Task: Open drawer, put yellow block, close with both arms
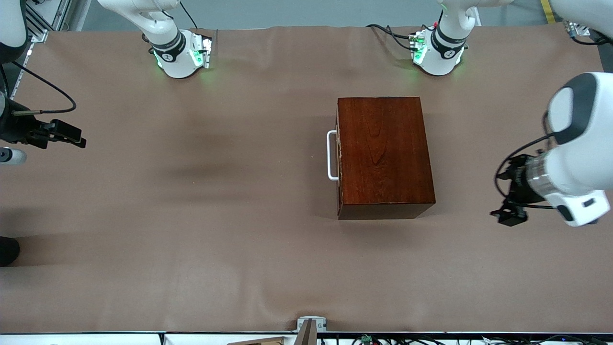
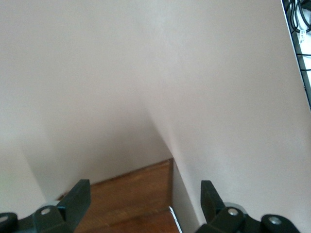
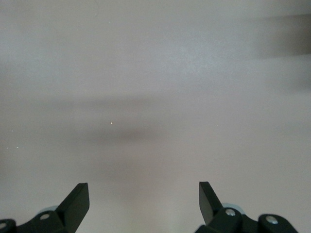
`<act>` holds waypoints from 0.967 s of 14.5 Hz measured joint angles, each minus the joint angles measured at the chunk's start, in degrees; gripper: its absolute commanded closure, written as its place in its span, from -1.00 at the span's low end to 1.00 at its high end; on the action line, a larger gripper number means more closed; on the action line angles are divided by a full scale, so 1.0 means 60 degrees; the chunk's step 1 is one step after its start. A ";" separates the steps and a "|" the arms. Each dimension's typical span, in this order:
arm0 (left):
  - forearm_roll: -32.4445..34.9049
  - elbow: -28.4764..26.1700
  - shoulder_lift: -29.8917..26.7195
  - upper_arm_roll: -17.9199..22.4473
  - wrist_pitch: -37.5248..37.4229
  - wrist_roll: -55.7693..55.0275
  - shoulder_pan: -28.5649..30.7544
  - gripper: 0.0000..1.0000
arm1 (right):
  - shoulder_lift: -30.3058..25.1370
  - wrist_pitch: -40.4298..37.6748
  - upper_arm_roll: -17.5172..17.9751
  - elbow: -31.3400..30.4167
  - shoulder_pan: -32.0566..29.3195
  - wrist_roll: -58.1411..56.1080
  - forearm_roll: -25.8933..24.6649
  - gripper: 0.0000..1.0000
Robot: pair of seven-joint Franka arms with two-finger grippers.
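The dark reddish-brown wooden box stands on the table toward the left arm's end. Its drawer is pushed in, and the white bar handle faces the right arm's end. The yellow block is out of view in all frames. My left gripper is open and empty, apart from the box, over the table at the left arm's end. The left wrist view shows a corner of the box between its fingers. My right gripper is open and empty over bare table at the right arm's end, as the right wrist view shows.
A brown cloth covers the table. Cables and a small wooden piece lie along the edge nearest the front camera. A dark object sits at the table's edge at the right arm's end.
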 measured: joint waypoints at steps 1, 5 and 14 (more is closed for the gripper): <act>-0.0022 -0.0123 -0.0095 -0.0001 -0.0003 0.0494 0.0138 -1.00 | 0.0000 0.0000 0.0002 0.0000 0.0000 0.0000 0.0000 -1.00; -0.0198 -0.0937 -0.0757 -0.0008 -0.0017 0.2631 0.0308 -1.00 | 0.0000 0.0002 0.0011 0.0003 0.0000 0.0000 0.0000 -1.00; -0.1044 -0.2961 -0.2838 -0.0004 -0.0092 0.9608 0.0743 -1.00 | -0.0001 0.0008 0.0030 0.0017 0.0001 0.0000 0.0000 -1.00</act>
